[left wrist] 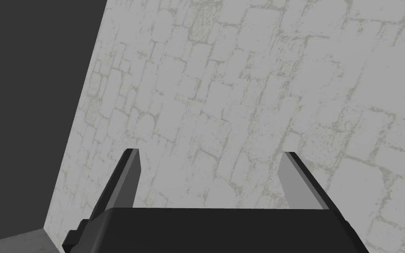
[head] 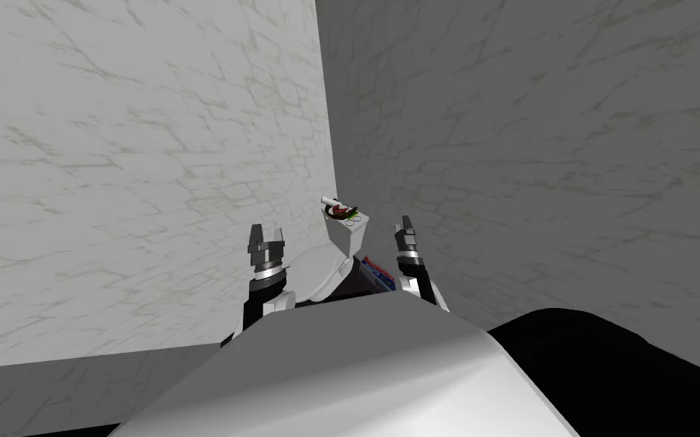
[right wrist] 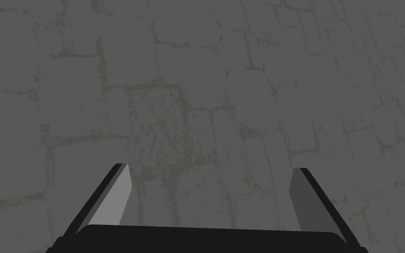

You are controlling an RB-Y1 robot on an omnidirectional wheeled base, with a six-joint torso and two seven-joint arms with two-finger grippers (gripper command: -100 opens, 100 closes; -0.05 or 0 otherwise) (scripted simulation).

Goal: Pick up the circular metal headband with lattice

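Mid-frame, a toilet (head: 316, 271) stands where the left wall (head: 136, 152) meets the right wall (head: 538, 136); small things (head: 341, 211) lie on its tank (head: 348, 237), between the left gripper (head: 266, 231) and right gripper (head: 405, 221).

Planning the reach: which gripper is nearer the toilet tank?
Right, judging by the head view. The right gripper sits just off the right side of the tank; the left gripper is farther away on its left side. Both are open.
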